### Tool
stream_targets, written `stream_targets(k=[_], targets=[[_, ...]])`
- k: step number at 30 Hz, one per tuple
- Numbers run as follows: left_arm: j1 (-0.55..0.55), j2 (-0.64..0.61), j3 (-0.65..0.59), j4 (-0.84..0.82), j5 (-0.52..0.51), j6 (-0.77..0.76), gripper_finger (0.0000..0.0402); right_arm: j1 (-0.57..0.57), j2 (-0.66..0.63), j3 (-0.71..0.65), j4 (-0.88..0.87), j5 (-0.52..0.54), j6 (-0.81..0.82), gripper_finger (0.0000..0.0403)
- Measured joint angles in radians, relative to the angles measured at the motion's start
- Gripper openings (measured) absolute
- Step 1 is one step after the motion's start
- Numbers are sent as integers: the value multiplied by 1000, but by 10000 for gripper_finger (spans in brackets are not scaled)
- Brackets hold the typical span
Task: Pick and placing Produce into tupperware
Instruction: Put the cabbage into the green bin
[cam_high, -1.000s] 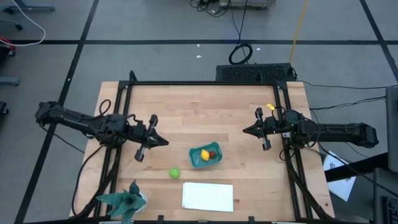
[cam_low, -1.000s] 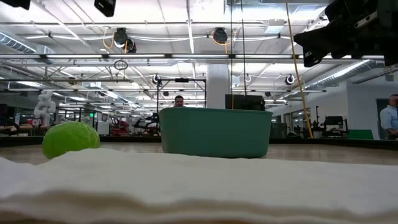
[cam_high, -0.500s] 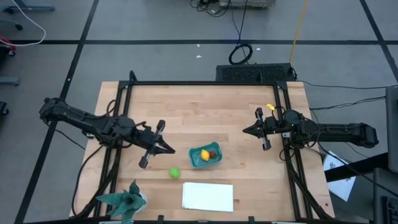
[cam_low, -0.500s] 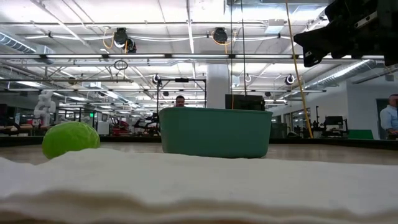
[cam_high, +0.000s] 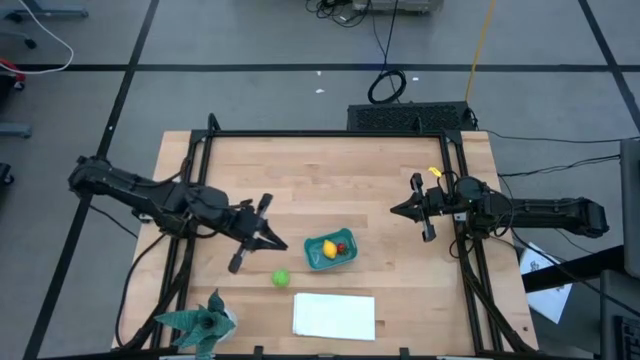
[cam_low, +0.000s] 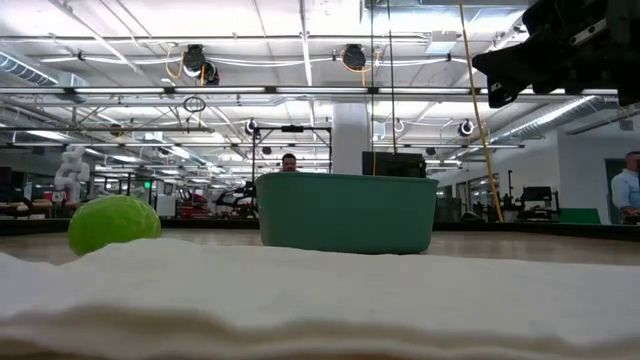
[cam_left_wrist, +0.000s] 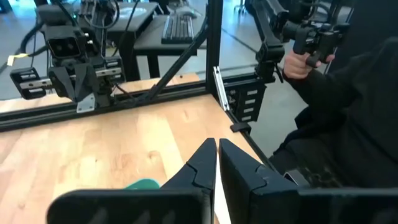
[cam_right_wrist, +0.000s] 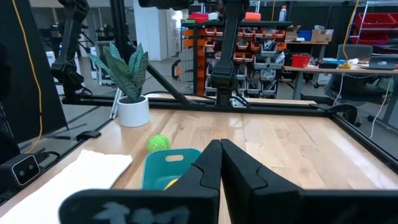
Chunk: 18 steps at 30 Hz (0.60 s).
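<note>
The left gripper (cam_high: 277, 244) is hovering with its jaws pressed together, holding nothing. Well below its tips, the round bright green toy fruit (cam_high: 281, 278) is lying loose on the wooden table (cam_high: 330, 180). Slightly farther off, the small teal-blue rectangular plastic tub (cam_high: 331, 251) is sitting with the yellow lemon-shaped toy (cam_high: 328, 250) and the tiny red toy (cam_high: 342, 248) inside; the overhead camera is showing these contents, while the low view is showing just the tub wall. Well beyond the tub, the right gripper (cam_high: 394, 209) is waiting, likewise closed and empty.
</note>
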Motion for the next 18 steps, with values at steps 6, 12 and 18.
stream_targets(k=[6,12,18], targets=[[0,50,98,-115,0,-6,21,0,0,0,-4,0,0,0],[0,91,182,-226,-1,-3,21,0,0,0,-7,0,0,0],[0,119,245,-346,-21,-1,21,0,0,0,-7,0,-4,0]])
